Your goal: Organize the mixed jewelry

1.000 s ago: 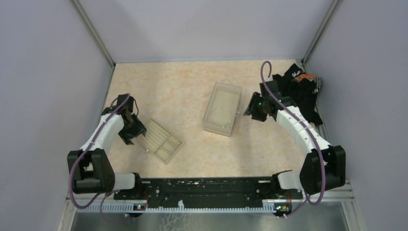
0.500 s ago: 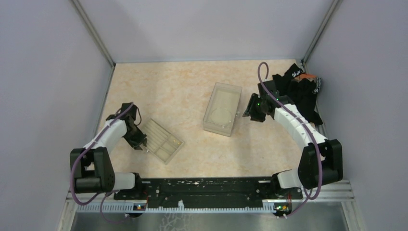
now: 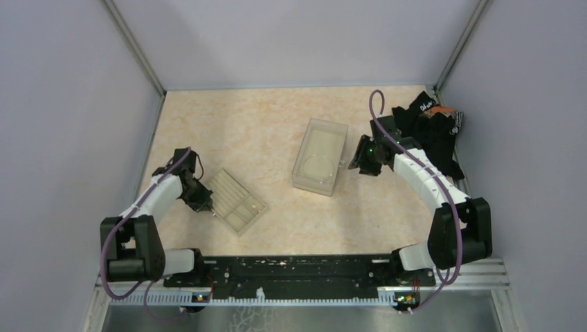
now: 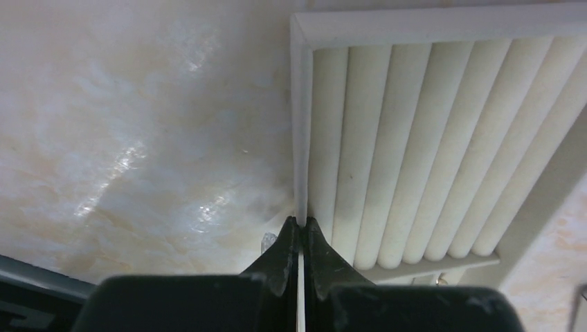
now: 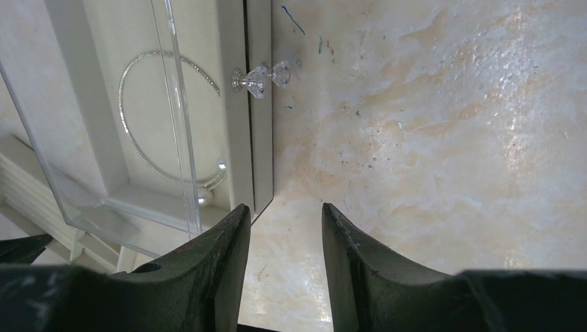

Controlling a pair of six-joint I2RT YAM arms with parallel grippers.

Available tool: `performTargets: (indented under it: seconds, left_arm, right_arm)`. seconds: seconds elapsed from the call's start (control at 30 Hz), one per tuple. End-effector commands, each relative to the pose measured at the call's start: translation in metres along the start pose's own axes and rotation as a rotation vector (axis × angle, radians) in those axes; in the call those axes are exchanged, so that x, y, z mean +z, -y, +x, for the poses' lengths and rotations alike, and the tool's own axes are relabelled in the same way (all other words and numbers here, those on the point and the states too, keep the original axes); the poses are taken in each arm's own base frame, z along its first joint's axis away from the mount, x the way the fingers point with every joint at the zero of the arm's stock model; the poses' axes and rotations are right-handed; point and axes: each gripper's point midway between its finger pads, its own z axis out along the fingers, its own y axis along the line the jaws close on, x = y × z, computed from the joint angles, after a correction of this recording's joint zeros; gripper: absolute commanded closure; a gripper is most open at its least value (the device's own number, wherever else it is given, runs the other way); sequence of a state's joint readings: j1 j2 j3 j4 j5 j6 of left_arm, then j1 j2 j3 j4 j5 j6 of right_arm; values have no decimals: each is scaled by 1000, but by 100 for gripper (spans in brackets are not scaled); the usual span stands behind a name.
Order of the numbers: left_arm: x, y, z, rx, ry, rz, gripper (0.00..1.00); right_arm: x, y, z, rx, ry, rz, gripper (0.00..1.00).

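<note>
Right wrist view: thin silvery wire loop (image 5: 120, 93) lies flat inside the clear rectangular plastic box (image 5: 246, 138), on its pale floor, with one or two small pale beads (image 5: 221, 164) at the loop's near end. A faceted crystal knob (image 5: 259, 77) sticks out of the box's side wall. Right gripper (image 5: 287, 256) hovers just outside that same wall, near the knob, jaws partly apart, nothing between them, not touching the box.

Top view: left gripper (image 3: 202, 202) sits well left of the clear box, at the edge of the beige ridged plastic tray (image 3: 239, 204). Left wrist view shows its jaws closed with the tray's thin rim (image 4: 300, 138) running in between them — looks like a pinch on the rim. No jewelry visible on the ridges. Black cloth heap (image 3: 432, 131) lies to the right of the box, beyond the right arm.

Handling, judged: loop is very light, thin, probably springy or chain-like, and slippery metal. Lying flat on a smooth floor it gives little to pinch, and the box walls crowd the fingers. Best hold is likely across the wire where it sits farthest from the walls, or at the beaded end, with a gentle close so it does not kink. Cannot tell if the box is open on top — the knob may need pulling first.
</note>
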State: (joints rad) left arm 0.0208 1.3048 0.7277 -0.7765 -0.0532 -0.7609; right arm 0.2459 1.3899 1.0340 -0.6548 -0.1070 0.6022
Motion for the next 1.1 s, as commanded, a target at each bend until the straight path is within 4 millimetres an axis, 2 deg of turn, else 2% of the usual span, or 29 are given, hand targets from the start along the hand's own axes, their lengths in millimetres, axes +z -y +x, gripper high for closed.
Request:
performTargets:
  seconds: [0.0,0.1,0.17,0.2,0.3,0.37,0.47,0.5,0.6,0.7,0.77,0.87,0.97,1.07]
  left_arm:
    - [-12,44,3,-249,-40,143,100]
    - [-10,68,13,-251,-63,190,97]
    - [-7,85,24,-224,-83,206,90]
    - [-6,94,32,-200,-98,208,84]
    - [-10,116,46,-112,-120,206,55]
    - [-20,124,43,-68,-98,210,46]
    - [-44,132,25,-18,-20,245,42]
    - [-53,134,13,0,37,253,41]
    - [-80,148,-14,62,149,308,38]
    - [-91,164,-38,117,200,342,36]
    - [-88,174,-53,158,207,350,35]
    - [-83,190,-74,197,210,374,34]
    - [-72,208,-93,246,200,417,32]
    - [-50,217,-113,288,198,392,31]
  right_arm:
    - [-6,-13,-17,-21,47,-38,58]
    - [-7,-12,-17,-25,45,-36,58]
    - [-8,-13,-18,-27,47,-35,58]
    - [-9,-13,-19,-29,47,-35,58]
    - [-13,-14,-21,-31,56,-31,56]
    - [-18,-16,-22,-35,69,-39,55]
    - [-24,-19,-15,-55,70,-58,55]
    - [-25,-21,-10,-75,64,-74,55]
    - [-34,-35,11,-170,64,-128,55]
    - [-37,-51,38,-264,59,-187,55]
    - [-37,-63,58,-314,50,-237,55]
    - [-32,-76,75,-339,20,-298,55]
    - [-20,-83,84,-356,-1,-292,56]
    - [-2,-84,83,-332,-12,-255,59]
